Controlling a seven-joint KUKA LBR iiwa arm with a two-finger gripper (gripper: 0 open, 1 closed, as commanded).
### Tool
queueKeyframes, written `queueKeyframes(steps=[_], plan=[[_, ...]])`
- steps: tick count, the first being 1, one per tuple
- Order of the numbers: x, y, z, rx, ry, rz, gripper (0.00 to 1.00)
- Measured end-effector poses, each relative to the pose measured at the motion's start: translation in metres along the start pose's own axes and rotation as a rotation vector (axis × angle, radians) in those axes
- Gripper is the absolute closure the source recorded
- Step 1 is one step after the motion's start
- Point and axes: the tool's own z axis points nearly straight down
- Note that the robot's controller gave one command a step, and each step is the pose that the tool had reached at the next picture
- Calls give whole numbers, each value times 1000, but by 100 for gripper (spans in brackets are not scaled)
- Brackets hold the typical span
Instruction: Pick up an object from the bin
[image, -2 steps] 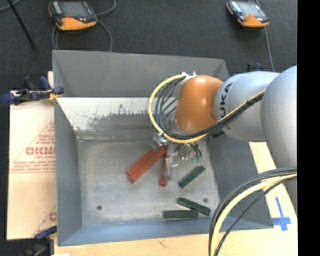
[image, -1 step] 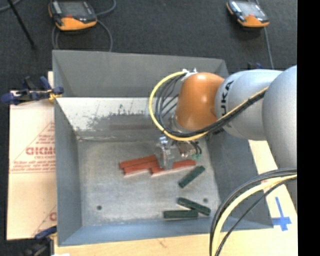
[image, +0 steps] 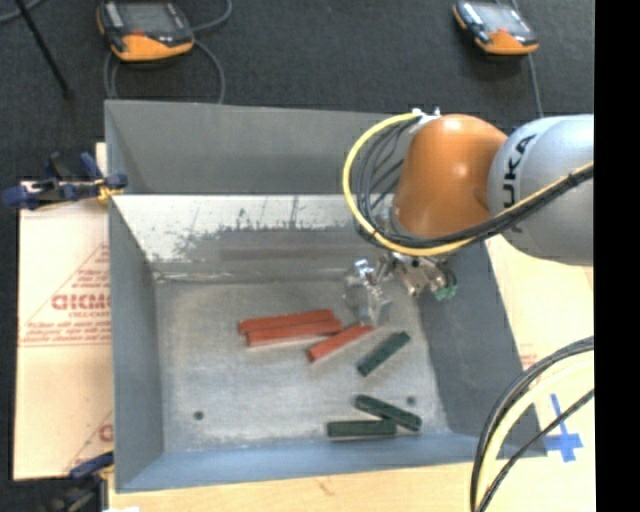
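Loosely in bin (image: 132, 300) — red bars (image: 290, 326), green bars (image: 383, 353)

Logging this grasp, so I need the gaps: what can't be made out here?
- Camera view: bin's back right corner, hidden under the orange cover.
- Camera view: whether the gripper touches the red sticks, too small.
- Camera view: which of the front green sticks lies on top, too small.
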Motion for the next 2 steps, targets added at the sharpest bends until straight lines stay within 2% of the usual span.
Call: queueKeyframes(steps=[1,2], plan=[[1,2,2,-5,4,2,0],[4,17,-15,-3,4,-36,0]])
